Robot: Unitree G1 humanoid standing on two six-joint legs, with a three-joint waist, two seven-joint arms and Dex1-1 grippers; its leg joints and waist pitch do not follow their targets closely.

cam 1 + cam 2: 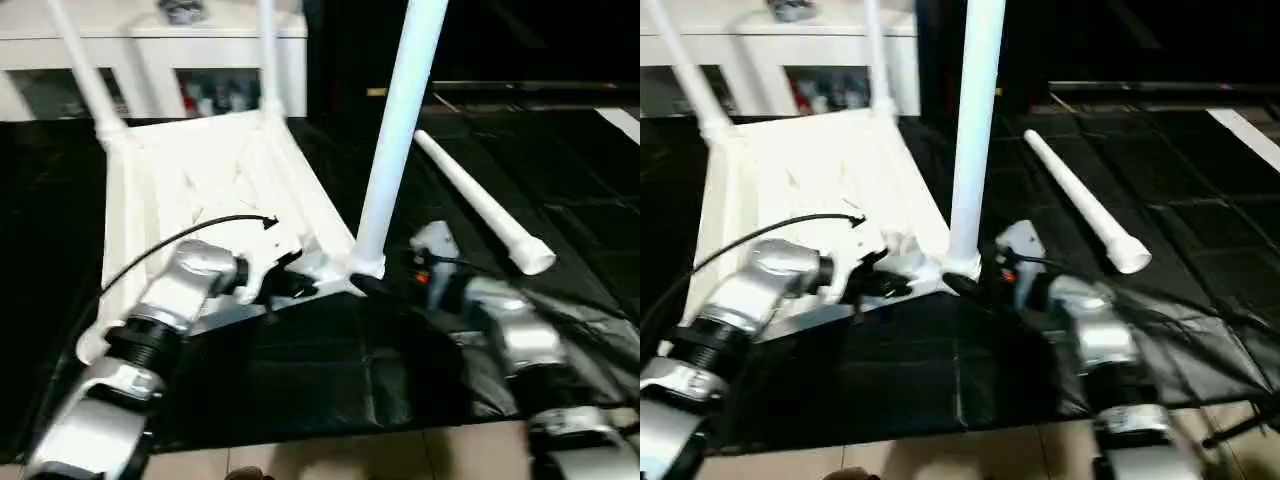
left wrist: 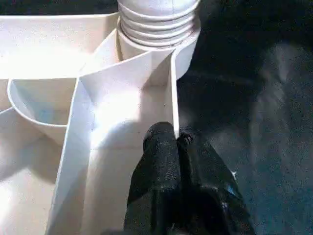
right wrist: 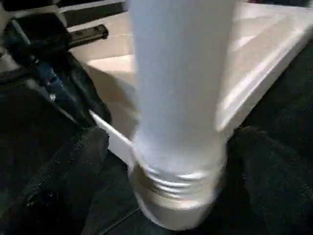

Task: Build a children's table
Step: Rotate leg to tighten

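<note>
Nearest the camera, my two silver forearms reach forward over a black mat (image 1: 330, 380). At left, my left gripper (image 2: 178, 147) is pinched closed on the thin outer wall of the upturned table top (image 1: 200, 190), just beside the near right corner socket; the top lies with its ribbed underside up. Two legs already stand in the far corners, the far left leg (image 1: 85, 70) and the far right leg (image 1: 266, 55). At centre, a third leg (image 1: 400, 140) stands upright in the near right socket with several threads showing above the socket rim. My right gripper (image 3: 181, 161) straddles this leg's base, one dark finger (image 3: 68, 166) on either side; I cannot tell whether they are clamped on it. At right, the fourth leg (image 1: 480, 205) lies loose on the mat, well apart from the top.

Step in hand, as I judge it: screwing in the third leg. The next move calls for turning it until the threads vanish, while my left gripper holds the top against rotation. A white cabinet (image 1: 190, 40) stands beyond the mat, clear of the work. My cable (image 1: 170, 240) arcs over the top.
</note>
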